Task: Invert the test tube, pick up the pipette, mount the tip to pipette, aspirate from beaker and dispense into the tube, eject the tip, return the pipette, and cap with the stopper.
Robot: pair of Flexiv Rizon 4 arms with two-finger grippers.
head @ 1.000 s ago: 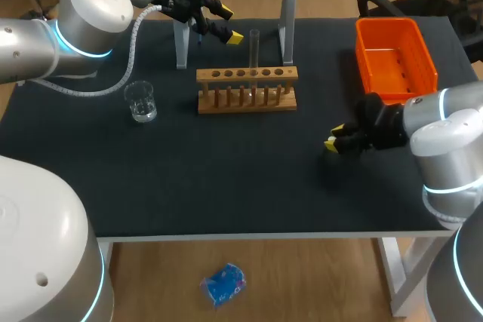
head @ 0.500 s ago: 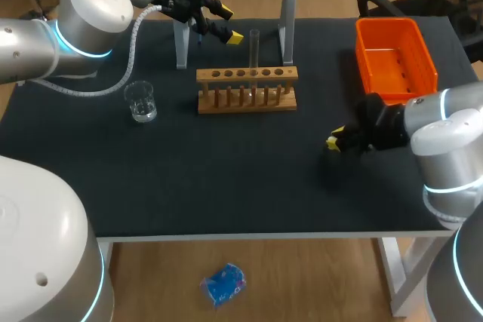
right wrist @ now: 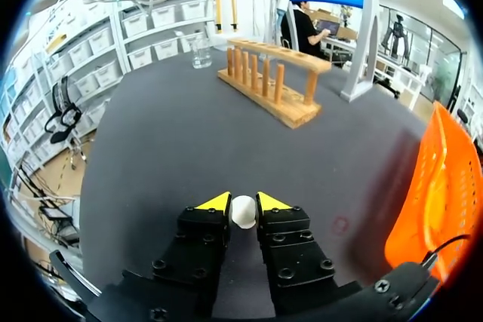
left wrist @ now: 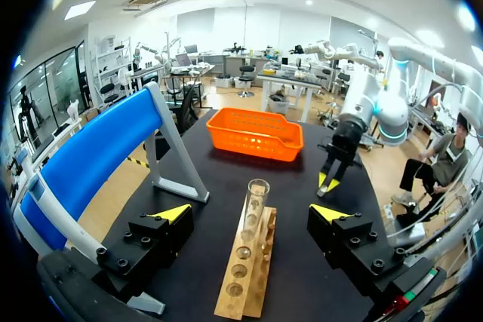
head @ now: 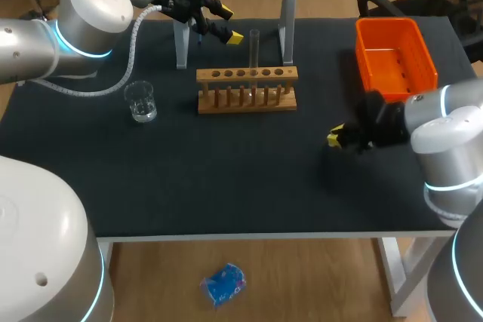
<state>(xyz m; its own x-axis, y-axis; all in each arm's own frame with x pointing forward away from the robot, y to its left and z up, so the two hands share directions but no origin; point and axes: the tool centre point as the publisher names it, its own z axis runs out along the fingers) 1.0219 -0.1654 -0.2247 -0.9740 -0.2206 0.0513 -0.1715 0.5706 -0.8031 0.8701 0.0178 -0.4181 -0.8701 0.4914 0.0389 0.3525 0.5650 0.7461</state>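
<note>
The right gripper (right wrist: pixel 243 203) has its fingers nearly closed on a white stopper (right wrist: pixel 243 213), at 4 o'clock from the wooden rack (head: pixel 247 88). The left gripper (left wrist: pixel 251 213) gapes wide and holds nothing. The upright tube (left wrist: pixel 255 200) stands in the rack at its 12 o'clock.

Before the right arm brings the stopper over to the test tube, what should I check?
1. Stopper held between the right gripper fingers: ok.
2. Test tube upright in the rack, mouth up: ok.
3. Tube mouth uncovered: ok.
4. Liquid in the tube: cannot tell.
5. Left gripper out of the way: probably not ok; the tube stands ahead of its open fingers, in line with the gap between them, so it may crowd the approach.
</note>
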